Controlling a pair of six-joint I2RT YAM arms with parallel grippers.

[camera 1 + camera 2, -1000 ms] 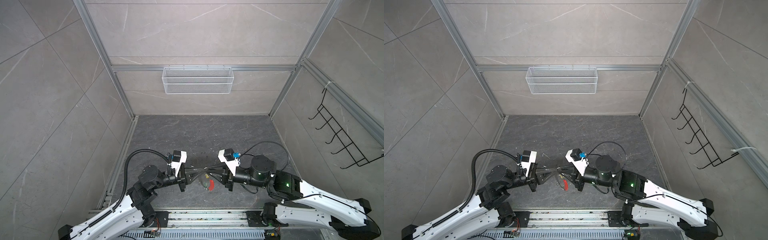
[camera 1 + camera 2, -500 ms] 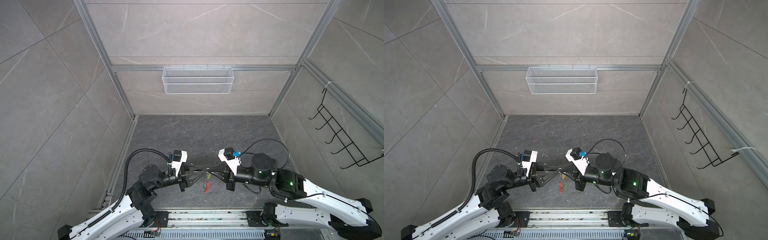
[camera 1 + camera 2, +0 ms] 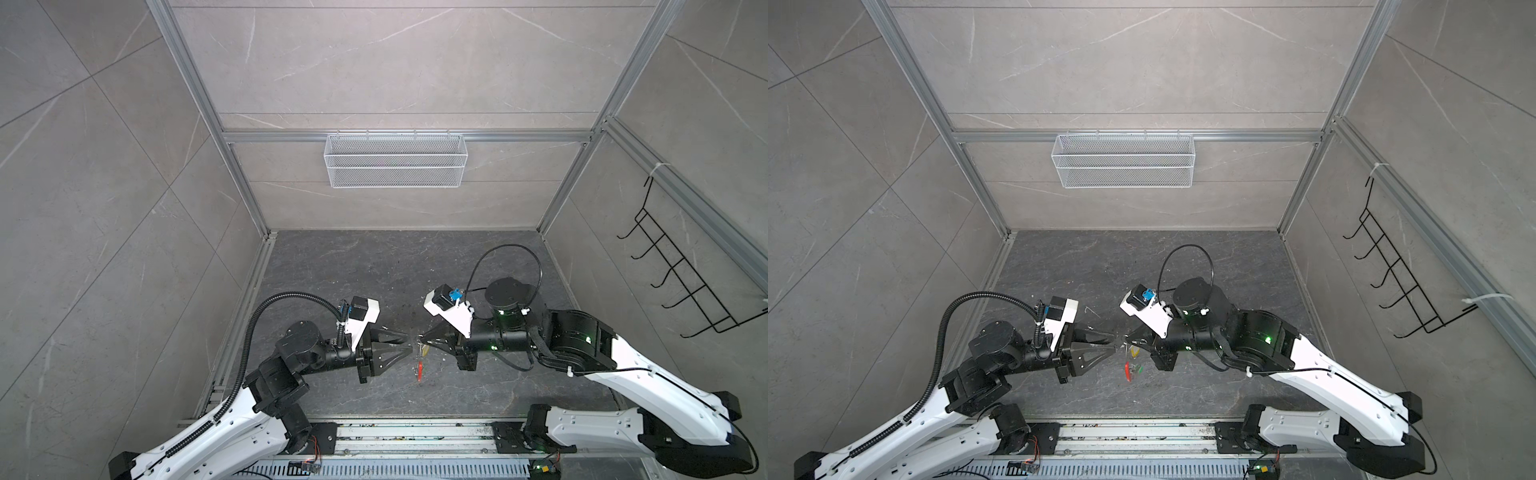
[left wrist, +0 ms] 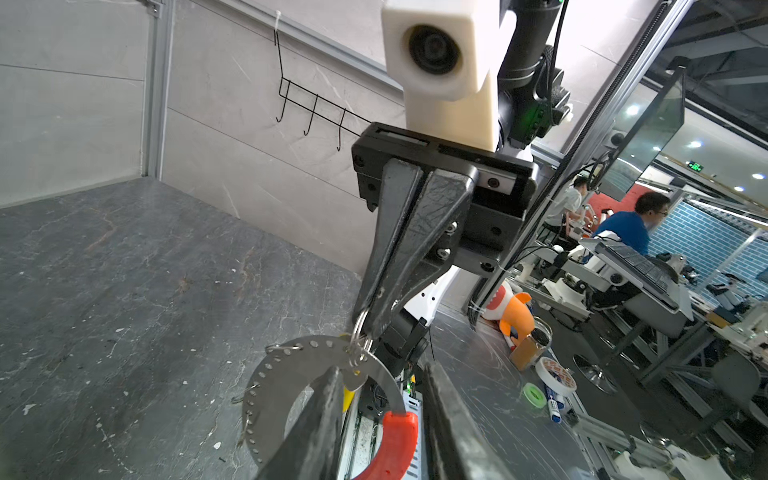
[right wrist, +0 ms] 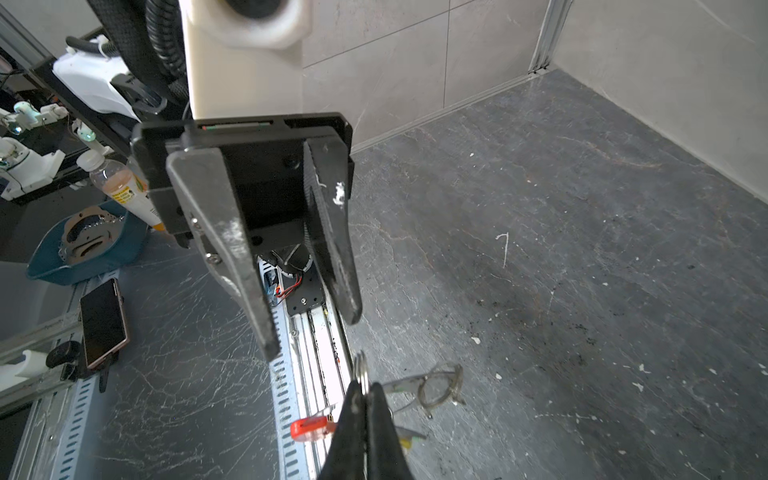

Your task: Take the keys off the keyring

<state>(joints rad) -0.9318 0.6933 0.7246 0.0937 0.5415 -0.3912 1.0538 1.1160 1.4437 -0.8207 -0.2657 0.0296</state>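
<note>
Right gripper (image 4: 372,320): fingers pressed together, pinching a small split ring (image 4: 357,332). You can see the ring poking out just past the tips in the right wrist view too (image 5: 361,370).

Keyring (image 4: 282,374): hangs from that split ring, directly below the right fingertips. It is a flat grey metal arc with holes along its rim and a red sleeve (image 4: 395,440) at its low end.

Left gripper (image 5: 311,334): faces your right gripper tip to tip. Its fingers (image 5: 232,249) are spread, with nothing between them, and the tips stop just short of the pinched ring. In the left wrist view one left finger (image 4: 320,419) crosses in front of the arc — you cannot tell whether it touches.

Keys: the yellow-tagged key (image 3: 1133,352) sits just under the right fingertips, beside the arc. The green-tagged key (image 3: 1139,368) hangs lower, next to the red sleeve, on the side away from the left fingers. The blades are too small to make out in a top view. In the right wrist view more rings (image 5: 440,386) jut sideways, just beside the closed right tips.

In both top views the two sets of fingertips are near each other — the keyring hangs below the gap between them.
</note>
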